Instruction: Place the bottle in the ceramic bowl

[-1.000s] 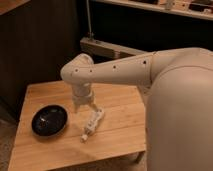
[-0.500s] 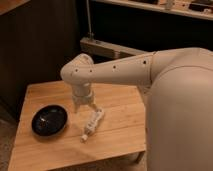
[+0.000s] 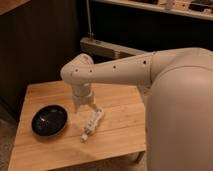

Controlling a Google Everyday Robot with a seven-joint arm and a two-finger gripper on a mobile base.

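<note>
1. Nothing has visibly changed since half a second ago. The bowl point(image 3: 49, 120), the bottle point(image 3: 92, 123) and the arm point(image 3: 115, 72) all sit where they were, and the same holds against the picture from a full second ago.
2. The bottle is small, slim and white, with a ribbed body that narrows to a capped neck. It lies on its side on the wooden table point(image 3: 122, 127), outside the bowl and just to the right of it as the camera sees it. A strip of bare wood separates the two.
3. The bottle lies slantwise. Its neck end points toward the near table edge and is a little closer to the bowl, and its thicker end points away, up toward the arm's wrist.
4. The bowl is round, shallow and glossy black, with nothing visible inside. It stands near the table's left end and is wider than the bottle is long.
5. The gripper point(image 3: 85, 107) hangs pointing down from the arm's bent wrist. It is right of the bowl and just behind it, well above the table.
6. Its tip lines up with the bottle's thicker end in the camera's view. Whether the two touch cannot be told, since both are white and run together there.
7. How far the gripper is open also cannot be told, but it grips nothing.
8. The bottle's whole length appears to rest on the wood.
</note>
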